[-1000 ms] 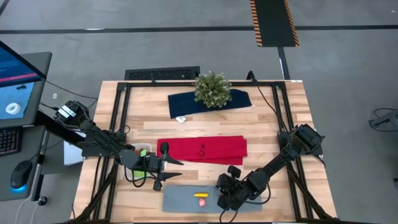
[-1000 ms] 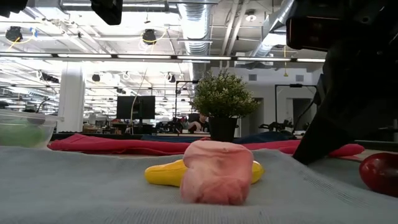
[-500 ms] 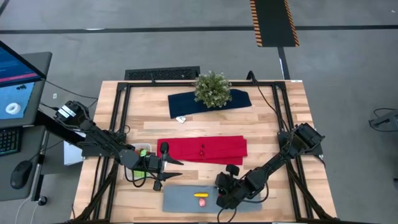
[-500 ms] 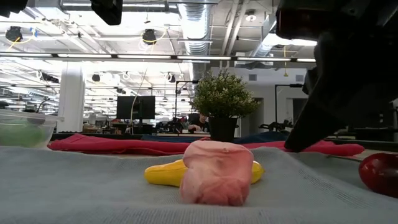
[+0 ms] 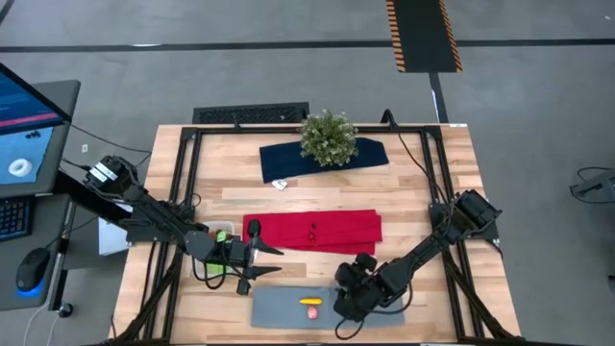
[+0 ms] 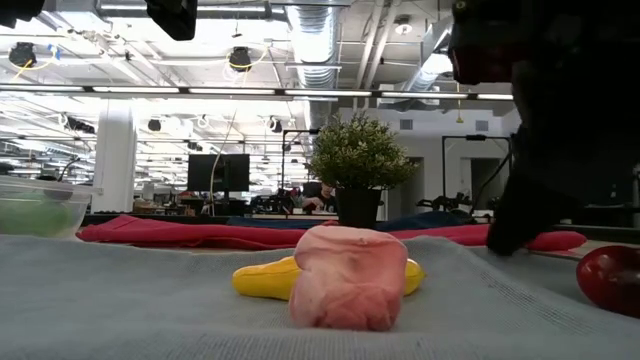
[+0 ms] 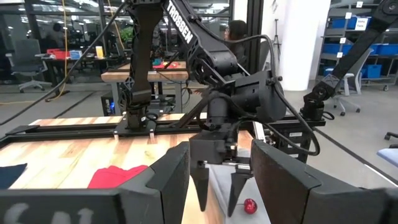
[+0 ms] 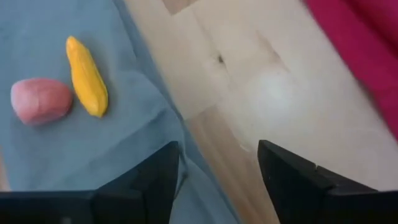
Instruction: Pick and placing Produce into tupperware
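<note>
A yellow piece (image 5: 309, 301) and a pink piece (image 5: 313, 311) of produce lie on the grey mat (image 5: 279, 306); they also show in the right wrist view, pink (image 8: 40, 99) and yellow (image 8: 87, 76). A red cherry (image 6: 610, 278) lies on the mat's right end. My right gripper (image 5: 341, 309) is open and points down over that end, with the cherry (image 7: 249, 205) beside it. The clear tupperware (image 6: 40, 205) holds green produce and stands beside my left gripper (image 5: 258, 262), which is open and empty.
A red cloth (image 5: 317, 231) lies across the middle of the table, behind the mat. A potted plant (image 5: 328, 137) stands on a dark blue cloth (image 5: 288, 159) at the far side. Black frame rails run along the table's left and right edges.
My right gripper has shifted a little toward the table's far side over the mat's right end and has tipped more upright. The produce on the mat has stayed where it was.
</note>
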`<action>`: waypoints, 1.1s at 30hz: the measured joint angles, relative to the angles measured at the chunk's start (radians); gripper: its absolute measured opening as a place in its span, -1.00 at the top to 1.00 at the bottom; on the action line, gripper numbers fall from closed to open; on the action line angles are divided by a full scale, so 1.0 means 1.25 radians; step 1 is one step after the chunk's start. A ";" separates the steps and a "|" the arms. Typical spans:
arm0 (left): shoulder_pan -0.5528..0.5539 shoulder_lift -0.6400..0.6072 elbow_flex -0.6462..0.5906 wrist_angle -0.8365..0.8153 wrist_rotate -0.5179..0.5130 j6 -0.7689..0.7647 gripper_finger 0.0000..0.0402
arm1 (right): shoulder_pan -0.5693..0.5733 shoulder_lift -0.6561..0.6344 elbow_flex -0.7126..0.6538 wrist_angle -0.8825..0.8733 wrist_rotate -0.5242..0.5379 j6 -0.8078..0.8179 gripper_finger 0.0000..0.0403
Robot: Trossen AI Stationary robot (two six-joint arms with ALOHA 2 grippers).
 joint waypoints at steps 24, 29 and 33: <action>0.000 0.000 0.000 0.000 0.000 0.000 0.19 | 0.060 0.000 0.074 -0.037 -0.017 0.122 -0.07; 0.000 0.000 0.000 0.000 0.000 0.000 0.19 | 0.060 0.014 0.075 -0.037 -0.038 0.135 -0.05; 0.000 0.000 0.000 0.000 0.001 0.000 0.19 | 0.051 0.037 0.073 -0.033 -0.063 0.134 0.01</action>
